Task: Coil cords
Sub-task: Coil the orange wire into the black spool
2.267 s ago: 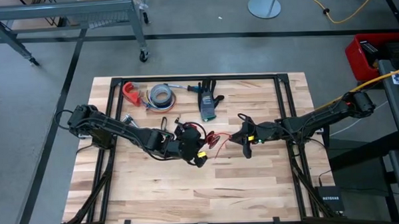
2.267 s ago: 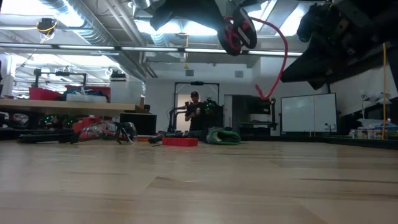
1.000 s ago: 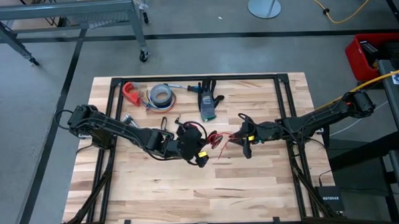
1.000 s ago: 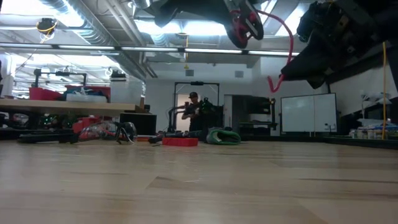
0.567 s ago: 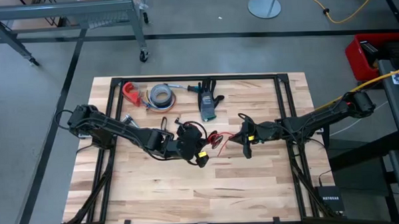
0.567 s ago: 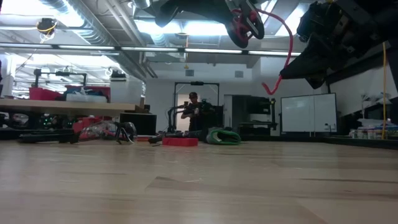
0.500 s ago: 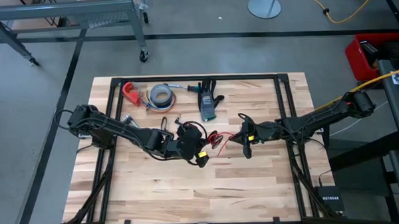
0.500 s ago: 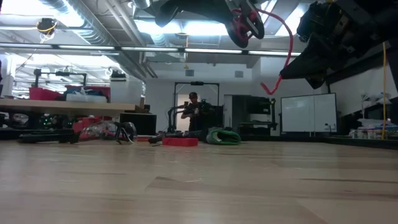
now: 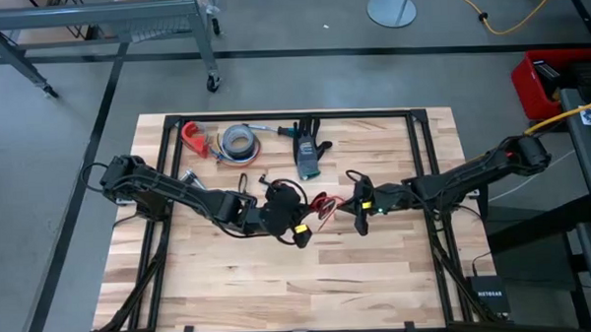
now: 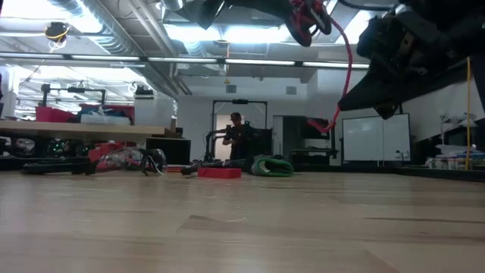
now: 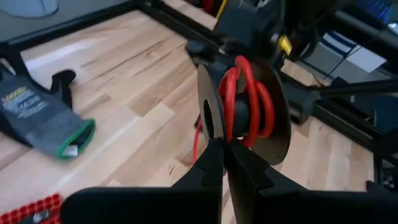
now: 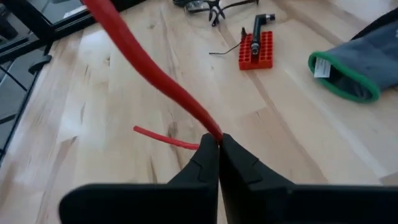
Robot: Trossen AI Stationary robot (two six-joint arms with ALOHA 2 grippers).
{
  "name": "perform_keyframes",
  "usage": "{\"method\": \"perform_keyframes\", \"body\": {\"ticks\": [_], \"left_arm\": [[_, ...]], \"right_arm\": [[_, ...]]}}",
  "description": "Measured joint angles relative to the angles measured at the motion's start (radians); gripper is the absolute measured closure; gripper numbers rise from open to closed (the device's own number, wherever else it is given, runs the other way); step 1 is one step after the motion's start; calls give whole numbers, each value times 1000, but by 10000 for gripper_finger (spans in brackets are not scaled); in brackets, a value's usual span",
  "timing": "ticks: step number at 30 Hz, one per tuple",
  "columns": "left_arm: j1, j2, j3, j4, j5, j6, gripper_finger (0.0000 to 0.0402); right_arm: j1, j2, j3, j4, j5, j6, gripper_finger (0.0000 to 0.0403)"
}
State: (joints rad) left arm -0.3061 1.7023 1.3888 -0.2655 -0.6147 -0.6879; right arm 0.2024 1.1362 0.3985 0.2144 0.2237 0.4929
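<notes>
Red cord: my right fingers just snapped together on it mid-counter, so I can pull the next wrap. Left fingers stay clamped on the coiled cord's spool. Right wrist view shows the pinch and loose tail; high view only shows both arms meeting.

Both arms were dark, jointed, with black cable loops; left gripper carried a yellow tag, right gripper a green light.
</notes>
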Motion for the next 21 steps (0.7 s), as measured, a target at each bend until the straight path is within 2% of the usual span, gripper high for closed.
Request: {"method": "perform_keyframes", "body": {"ticks": [8, 21], "left_arm": [[0, 0, 0, 20, -84, 11, 401], [-3, 23, 0, 68, -99, -19, 401]], "right_arm": [[0, 132, 0, 181, -64, 7, 401], [0, 257, 0, 349, -64, 123, 402]]}}
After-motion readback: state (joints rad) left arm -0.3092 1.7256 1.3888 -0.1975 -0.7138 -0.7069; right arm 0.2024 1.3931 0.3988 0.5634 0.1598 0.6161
